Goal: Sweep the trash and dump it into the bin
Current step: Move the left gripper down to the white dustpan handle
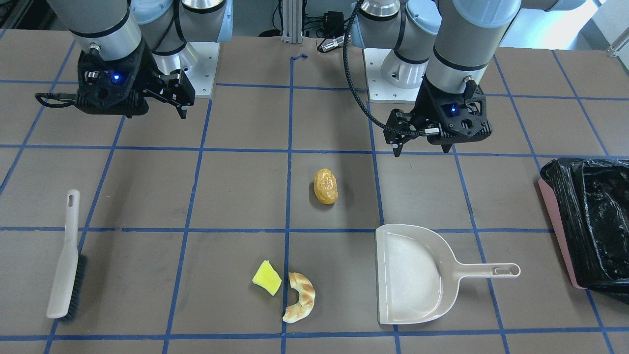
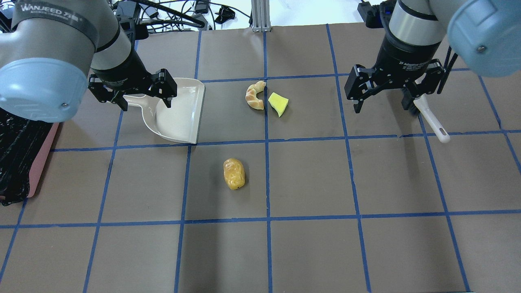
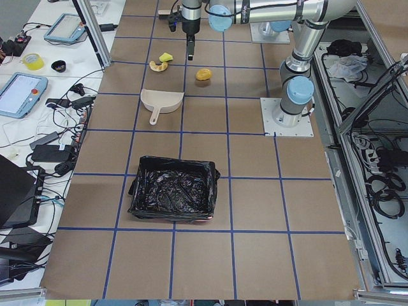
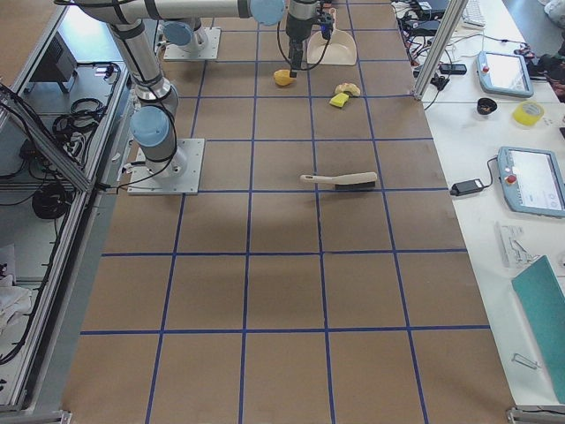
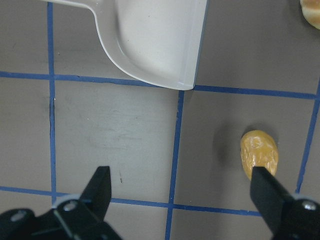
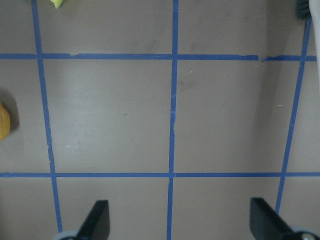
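Nearest the front-facing camera, in the bottom row of taped squares, a beige brush (image 1: 64,260) lies at the far left. Its bristles face right and its handle end points toward the robot. Above it hangs the right tool (image 6: 177,205), released, jaws spread wide and holding nothing, clear of the brown surface (image 1: 236,187).

Right of the brush, more than a full square of bare surface stays open before the trash begins. The yellow wedge (image 1: 267,278) and the pale croissant piece (image 1: 300,297) lie just beside each other, on either side of a blue tape line (image 1: 287,206); whether they touch is hard to tell. The golden-brown roll (image 1: 326,186) sits alone one row closer to the robot, well apart from both, with free surface on all sides.

Next comes the beige dustpan (image 1: 413,275). It rests flat with its straight open lip facing the croissant piece across a clear gap, and its handle pointing right toward the bin. The left tool (image 5: 180,175) hangs above the surface on the robot's side of the dustpan, also released, fingers far apart and empty; its wrist view shows the dustpan's lip and the roll ahead.

At the far right stands the bin (image 1: 555,221), pink with a crinkled black liner, cut off by the frame edge. The left side view shows it about a square beyond the dustpan's handle, with over a square of bare surface beyond it.
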`<state>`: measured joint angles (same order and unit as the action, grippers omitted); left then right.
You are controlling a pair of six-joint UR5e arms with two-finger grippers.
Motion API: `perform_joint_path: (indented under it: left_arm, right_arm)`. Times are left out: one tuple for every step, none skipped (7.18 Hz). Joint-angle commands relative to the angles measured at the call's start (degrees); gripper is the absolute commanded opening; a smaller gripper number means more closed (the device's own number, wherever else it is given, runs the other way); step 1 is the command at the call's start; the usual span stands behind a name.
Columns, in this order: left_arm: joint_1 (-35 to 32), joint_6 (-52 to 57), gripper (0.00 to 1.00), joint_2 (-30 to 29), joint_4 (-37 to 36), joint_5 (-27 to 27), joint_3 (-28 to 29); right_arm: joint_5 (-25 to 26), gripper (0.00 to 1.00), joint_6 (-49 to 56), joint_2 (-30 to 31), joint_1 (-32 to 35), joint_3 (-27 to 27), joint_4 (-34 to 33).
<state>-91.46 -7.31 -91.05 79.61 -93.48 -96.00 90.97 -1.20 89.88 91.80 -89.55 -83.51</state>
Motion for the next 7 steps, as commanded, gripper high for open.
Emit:
perform_joint_path:
  left_arm:
    - [0.23,-2.96,1.00,-0.01,1.24,0.05,-0.67]
    - [2.84,-9.67,1.00,-0.53,2.91,0.05,-0.59]
    - [5.57,-12.78,1.00,-0.71,3.01,1.18,0.02]
    - [7.25,-14.38,1.00,-0.97,2.49,1.54,0.11]
    - [8.83,-15.70,1.00,-1.84,2.57,1.63,0.03]
    - [11.19,-24.33,1.00,-3.24,2.48,1.55,0.29]
    - [11.91,-25.55,1.00,-4.82,1.26,1.37,0.29]
  right_arm:
    - [0.35,1.00,0.66,-0.22,-0.22,-0.01,-0.68]
    - [0.18,1.00,-0.02,-1.45,-0.22,-0.01,-0.77]
    - [0.35,1.00,1.19,-1.63,-0.92,-0.01,-0.78]
    - [0.18,1.00,6.60,-1.89,-2.66,-0.01,-0.95]
    - [0.17,1.00,7.87,-1.98,-4.59,-0.01,-0.95]
    - [0.70,1.00,8.58,-2.16,-6.01,-0.01,-1.39]
    - [4.36,1.00,8.67,-3.03,-7.15,-0.01,-1.48]
